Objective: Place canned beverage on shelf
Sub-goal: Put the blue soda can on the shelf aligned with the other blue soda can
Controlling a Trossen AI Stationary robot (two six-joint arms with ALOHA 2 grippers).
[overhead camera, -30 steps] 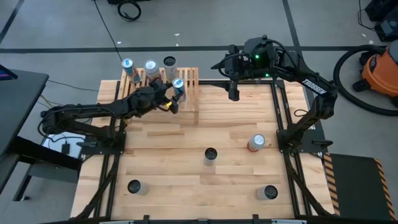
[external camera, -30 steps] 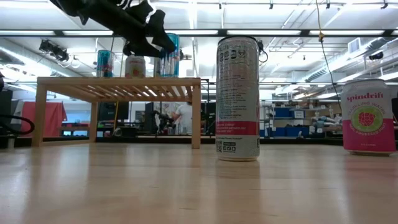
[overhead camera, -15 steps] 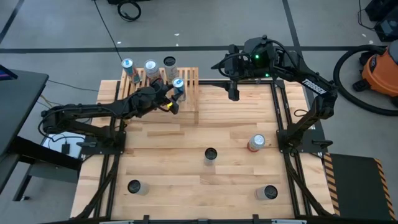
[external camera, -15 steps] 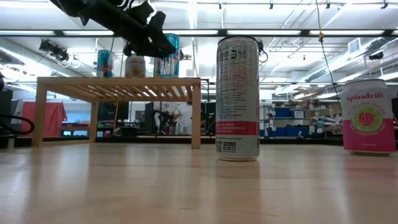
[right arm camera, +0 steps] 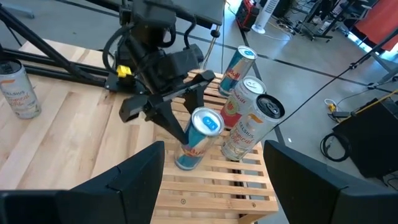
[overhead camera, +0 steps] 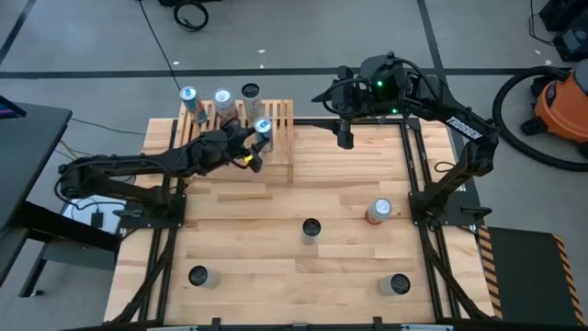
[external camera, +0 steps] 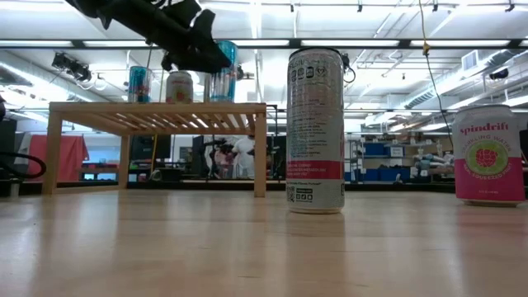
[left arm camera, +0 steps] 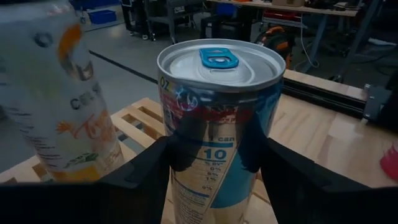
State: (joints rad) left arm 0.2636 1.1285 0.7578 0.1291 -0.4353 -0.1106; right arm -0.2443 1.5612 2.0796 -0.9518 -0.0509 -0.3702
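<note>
Right now the left gripper has its jaws clamped on the blue can, which stands upright on the slatted shelf, at about eleven o'clock on the table as seen from above. The can lies straight ahead of the jaws with its long axis vertical, tab up, and the left wrist view shows one finger dark against each side of its wall. So the coming move turns on that squeeze being kept: as I judge it, the jaws must stay closed and carry the can without tipping it. Three more cans stand in a row at the shelf's far edge, at about eleven o'clock from the held one, close enough to matter on the carry. The right gripper hangs near the table's far edge at about three o'clock of the shelf, well apart from the can, jaws apart and empty; the left arm is plainly the nearer. Readable print: the blue can shows "10", "can" and "0%" lines on a nutrition panel; the pink can at the low view's edge reads "spindrift"; the neighbouring pale can has orange lettering too blurred to read.
</note>
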